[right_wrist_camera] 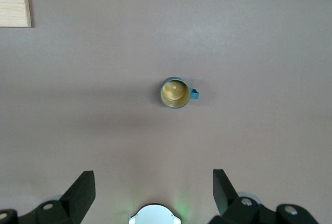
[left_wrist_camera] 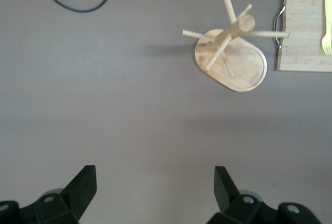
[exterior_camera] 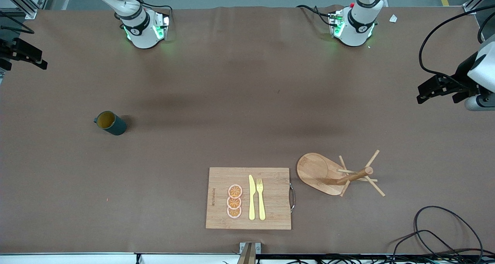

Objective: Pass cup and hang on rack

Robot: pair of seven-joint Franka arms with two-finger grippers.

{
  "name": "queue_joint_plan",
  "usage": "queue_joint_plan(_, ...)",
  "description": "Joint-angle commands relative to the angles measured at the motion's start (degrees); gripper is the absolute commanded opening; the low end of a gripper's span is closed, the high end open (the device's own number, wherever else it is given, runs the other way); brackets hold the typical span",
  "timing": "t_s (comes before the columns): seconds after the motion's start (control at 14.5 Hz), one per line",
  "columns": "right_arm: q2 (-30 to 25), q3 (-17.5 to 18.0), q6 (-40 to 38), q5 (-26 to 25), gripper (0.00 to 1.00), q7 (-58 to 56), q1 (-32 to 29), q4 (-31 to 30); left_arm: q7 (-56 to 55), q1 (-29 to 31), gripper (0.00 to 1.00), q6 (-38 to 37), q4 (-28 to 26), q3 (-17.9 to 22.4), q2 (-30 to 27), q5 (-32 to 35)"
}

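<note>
Cup (exterior_camera: 111,122): upright on desk (exterior_camera: 232,101), ungrasped; left pincer (left_wrist_camera: 155,185) and right pincer (right_wrist_camera: 154,185) both released, aloft; small handle risks missing rack (exterior_camera: 336,174) peg.

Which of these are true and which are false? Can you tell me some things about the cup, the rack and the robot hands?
1. The cup stands upright on the table. True.
2. The cup hangs on the rack. False: the rack's pegs are bare, and the cup stands toward the right arm's end of the table.
3. The right gripper is open, high over the cup. True.
4. The left gripper holds the cup. False: it is open and empty, up over the table near the rack.
5. A knife and fork lie on the board. True.
</note>
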Motion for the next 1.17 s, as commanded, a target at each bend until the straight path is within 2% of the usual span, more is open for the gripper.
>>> queue_joint_plan(0.0,-1.25,0.1,-0.31,-0.43,1.0,0.52,0.32,-0.89,-2.5,-0.45,1.0,-0.94,-0.02,-0.62,-0.49,-0.9)
queue_joint_plan(0.83,-1.07,0.01,-0.31,-0.52,1.0,1.13,0.23,-0.36,-2.6,-0.36,1.0,-0.5,0.51,-0.71,-0.14,-0.11)
queue_joint_plan(1.1,2.08,-0.25,0.21,-0.26,1.0,0.44,-0.3,-0.18,-2.51,-0.28,1.0,-0.5,0.51,-0.71,-0.14,-0.2)
